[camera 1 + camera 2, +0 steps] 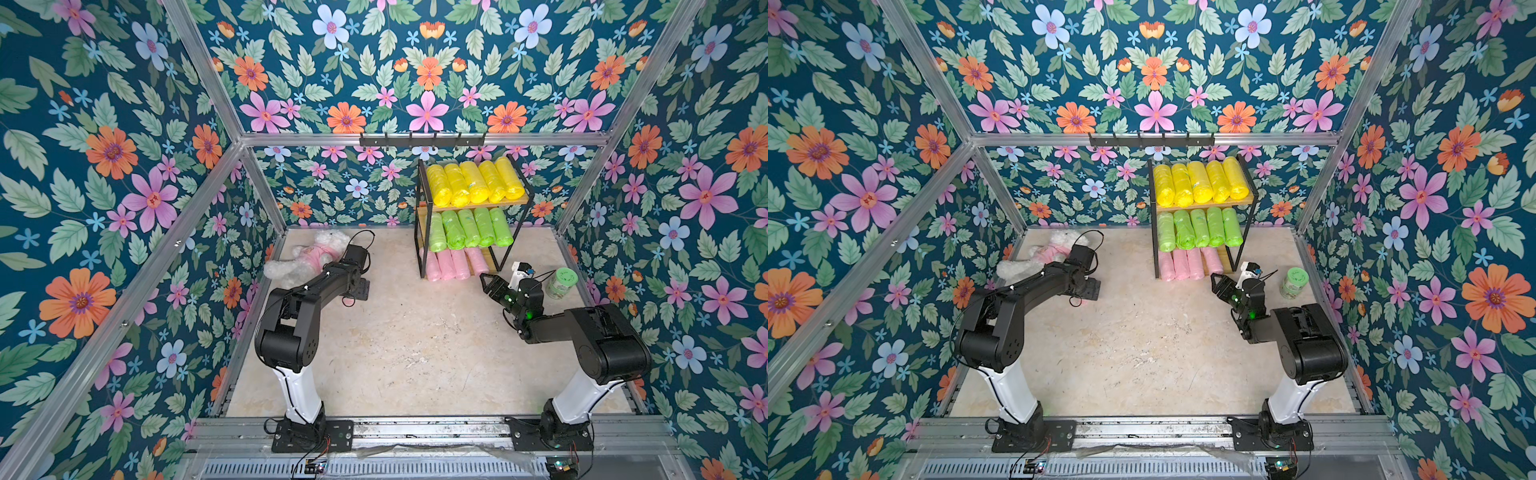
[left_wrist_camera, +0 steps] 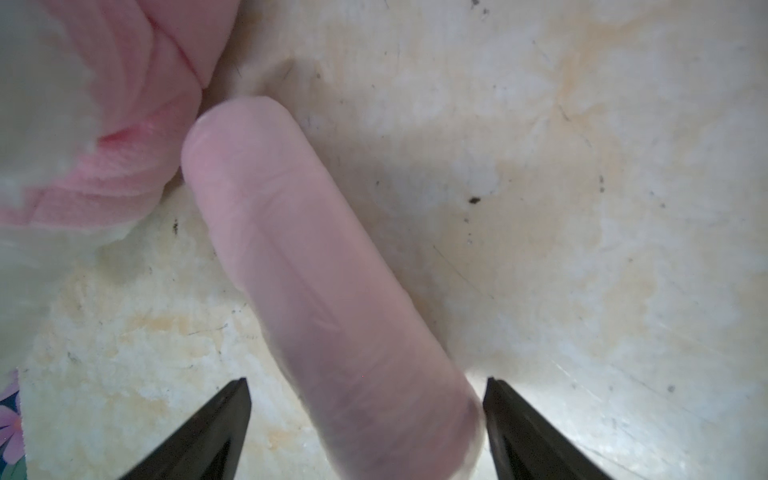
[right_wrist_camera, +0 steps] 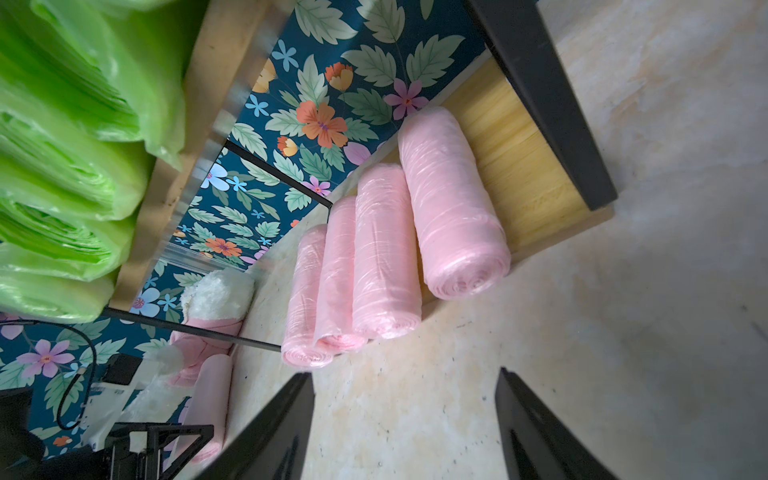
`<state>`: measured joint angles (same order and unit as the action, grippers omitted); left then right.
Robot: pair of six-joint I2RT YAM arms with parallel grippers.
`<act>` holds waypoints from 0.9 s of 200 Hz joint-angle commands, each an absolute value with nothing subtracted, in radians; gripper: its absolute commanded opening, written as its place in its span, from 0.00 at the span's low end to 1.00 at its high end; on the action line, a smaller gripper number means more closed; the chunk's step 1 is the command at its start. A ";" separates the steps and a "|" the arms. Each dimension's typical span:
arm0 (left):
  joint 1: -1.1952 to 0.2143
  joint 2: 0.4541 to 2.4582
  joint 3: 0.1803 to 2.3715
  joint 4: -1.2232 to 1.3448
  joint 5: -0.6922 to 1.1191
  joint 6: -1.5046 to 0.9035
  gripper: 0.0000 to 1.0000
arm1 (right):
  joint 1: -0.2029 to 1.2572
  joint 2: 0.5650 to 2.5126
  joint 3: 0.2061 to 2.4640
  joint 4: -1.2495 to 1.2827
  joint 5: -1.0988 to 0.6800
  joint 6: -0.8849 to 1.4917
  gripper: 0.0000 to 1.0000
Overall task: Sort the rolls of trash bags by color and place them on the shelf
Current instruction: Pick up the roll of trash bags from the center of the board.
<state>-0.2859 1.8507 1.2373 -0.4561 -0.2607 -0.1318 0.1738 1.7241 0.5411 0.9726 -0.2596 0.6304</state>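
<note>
Five yellow rolls (image 1: 473, 183), five green rolls (image 1: 468, 229) and four pink rolls (image 3: 376, 257) sit on one shelf (image 1: 482, 206). A fifth pink roll (image 2: 324, 291) lies on the table (image 1: 415, 353) at far left. There is one plush toy (image 1: 309, 257) and one green-lidded jar (image 1: 561, 282).

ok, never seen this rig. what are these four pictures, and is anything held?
Two robot arms reach over a table, each with a two-finger gripper. Both top views look from overhead; each wrist picture comes from an arm's camera. The shelf holds yellow rolls on top, green rolls in the middle, four pink rolls at the bottom. A loose pink roll lies by the plush toy, within the open left gripper, not gripped. The right gripper is open, empty. A jar stands apart.
</note>
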 commanded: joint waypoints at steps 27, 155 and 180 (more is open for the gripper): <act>-0.215 1.841 1.206 -0.339 -0.135 -0.256 0.98 | 0.175 1.726 0.535 1.006 -0.255 0.624 0.74; -0.110 1.991 1.292 -0.159 -0.063 -0.426 0.88 | 0.175 1.759 0.537 1.025 -0.277 0.632 0.74; -0.110 2.022 1.321 -0.152 -0.072 -0.440 0.82 | 0.175 1.754 0.517 1.050 -0.284 0.658 0.73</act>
